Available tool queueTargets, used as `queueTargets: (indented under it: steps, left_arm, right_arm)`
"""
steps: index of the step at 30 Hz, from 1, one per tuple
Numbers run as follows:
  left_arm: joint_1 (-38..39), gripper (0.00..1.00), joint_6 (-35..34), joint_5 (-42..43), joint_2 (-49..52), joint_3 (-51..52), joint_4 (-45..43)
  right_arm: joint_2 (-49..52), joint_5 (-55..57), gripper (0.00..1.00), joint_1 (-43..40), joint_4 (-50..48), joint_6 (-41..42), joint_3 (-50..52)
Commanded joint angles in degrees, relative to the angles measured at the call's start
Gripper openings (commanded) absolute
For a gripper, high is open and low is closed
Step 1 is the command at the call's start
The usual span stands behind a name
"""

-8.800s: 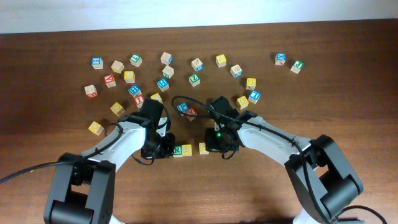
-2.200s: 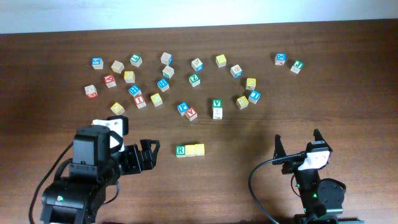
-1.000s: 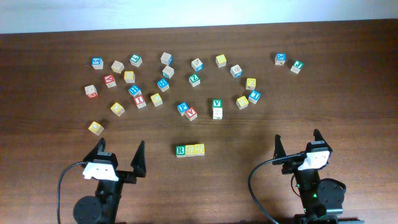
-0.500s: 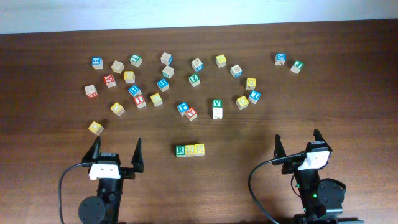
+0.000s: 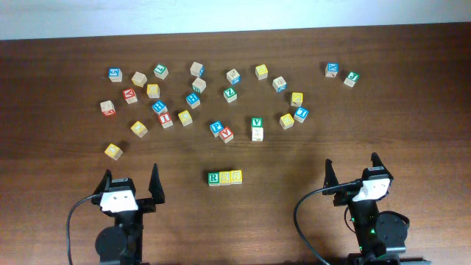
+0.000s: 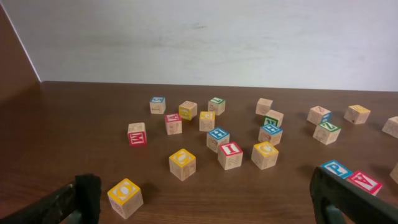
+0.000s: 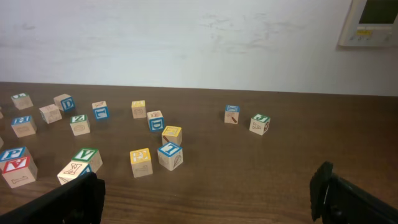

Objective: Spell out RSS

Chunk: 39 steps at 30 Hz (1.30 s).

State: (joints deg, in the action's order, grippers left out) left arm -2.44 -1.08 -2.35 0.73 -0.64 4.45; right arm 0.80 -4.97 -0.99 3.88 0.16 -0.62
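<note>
Green-framed wooden R cube (image 5: 213,177) and two yellow wooden S cubes (image 5: 230,177) lay in a crosswise row, nearer left gripper (image 5: 131,177) than right gripper (image 5: 352,165); both gaped wide, empty.

Overhead: letters on two yellow cubes of RSS row (image 5: 224,177) too small to read surely, only green R clear. Letters on most scattered cubes (image 5: 193,99) likewise too small. Left arm base (image 5: 118,246) and right arm base (image 5: 377,239) cut by bottom edge.

Left wrist view: left fingers (image 6: 71,200) cropped at lower corners, tips alone showing. Pale cube (image 6: 392,126) half out at right edge.

Right wrist view: right fingers (image 7: 65,202) cropped the same way. White wall device (image 7: 375,22) cut by top corner, screen unreadable.
</note>
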Motion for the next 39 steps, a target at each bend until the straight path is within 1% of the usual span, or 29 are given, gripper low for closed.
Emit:
queueTargets:
  steps: [1,14,20,39]
  left_arm:
    - [-0.3,0.99,1.3,1.1,-0.5,0.2,0.4]
    - [-0.3,0.99,0.0,1.0,-0.5,0.2,0.5]
    - [1.0,0.99,0.0,1.4,-0.5,0.2,0.5]
    - [0.9,0.99,0.0,1.5,-0.4,0.1,0.4]
  right_arm:
    - [-0.6,0.1,0.98,-0.2,0.3,0.1,0.3]
    - [-0.6,0.1,0.98,-0.2,0.3,0.1,0.3]
    - [-0.6,0.1,0.98,-0.2,0.3,0.1,0.3]
    - [-0.6,0.1,0.98,-0.2,0.3,0.1,0.3]
